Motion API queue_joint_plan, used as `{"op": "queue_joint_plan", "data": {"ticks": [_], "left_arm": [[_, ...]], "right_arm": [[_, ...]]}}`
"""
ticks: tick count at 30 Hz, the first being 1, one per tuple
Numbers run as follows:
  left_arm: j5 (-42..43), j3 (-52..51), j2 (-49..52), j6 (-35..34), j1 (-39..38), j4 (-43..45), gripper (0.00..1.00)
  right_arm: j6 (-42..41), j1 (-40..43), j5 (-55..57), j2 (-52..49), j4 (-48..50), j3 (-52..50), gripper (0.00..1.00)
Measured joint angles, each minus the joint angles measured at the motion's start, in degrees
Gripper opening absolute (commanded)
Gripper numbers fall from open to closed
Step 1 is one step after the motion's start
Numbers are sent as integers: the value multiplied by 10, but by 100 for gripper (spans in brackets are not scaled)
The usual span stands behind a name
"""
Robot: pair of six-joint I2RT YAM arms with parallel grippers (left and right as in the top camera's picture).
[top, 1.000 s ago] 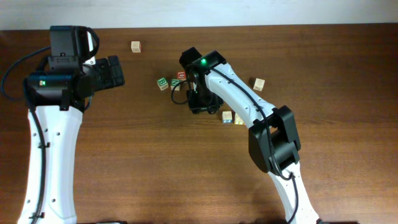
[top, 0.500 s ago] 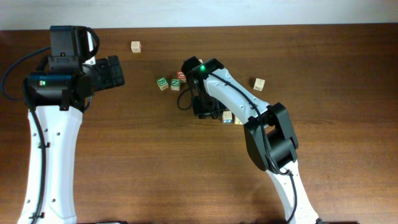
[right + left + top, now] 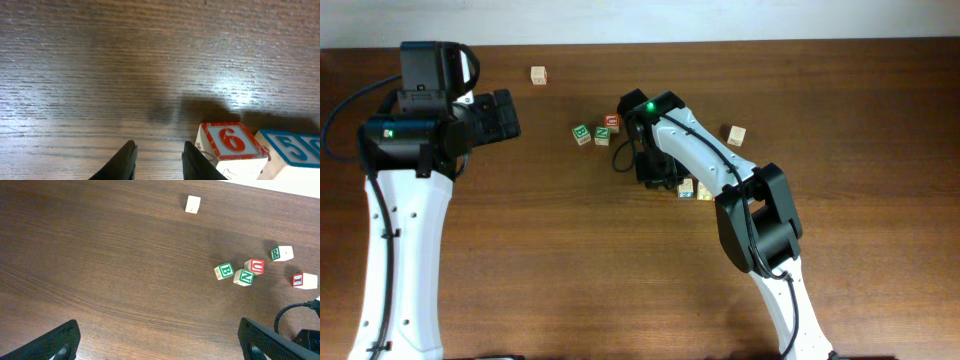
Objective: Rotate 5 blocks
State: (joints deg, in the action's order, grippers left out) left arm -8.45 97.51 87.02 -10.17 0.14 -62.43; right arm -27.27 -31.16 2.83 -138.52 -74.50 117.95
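right wrist: right gripper [image 3: 159, 150] narrowly parted, empty; red 6 block [image 3: 231, 145] lower right of frame, just beside fingers [image 3: 197, 162]. step, likely: lining up on block. next: shift toward frame right, push block against the row. left gripper [image 3: 159, 330] wide, empty.

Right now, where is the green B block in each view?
Overhead: green B block, leftmost of the middle cluster.
Left wrist: right of centre, beside the green N block.
Right wrist: not in it.
Shared landmark: the lone block up-left of it, in the overhead and left wrist views.
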Motion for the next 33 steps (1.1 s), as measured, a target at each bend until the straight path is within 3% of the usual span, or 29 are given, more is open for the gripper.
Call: {"op": "queue_joint_plan", "data": {"ticks": [28, 33], "left_arm": [[0, 0, 0, 0, 0, 0, 99], [0, 0, 0, 0, 0, 0, 99]], "right_arm": [[-40, 29, 4, 0, -42, 0, 30], [-21, 34, -8, 0, -74, 55, 31]]}}
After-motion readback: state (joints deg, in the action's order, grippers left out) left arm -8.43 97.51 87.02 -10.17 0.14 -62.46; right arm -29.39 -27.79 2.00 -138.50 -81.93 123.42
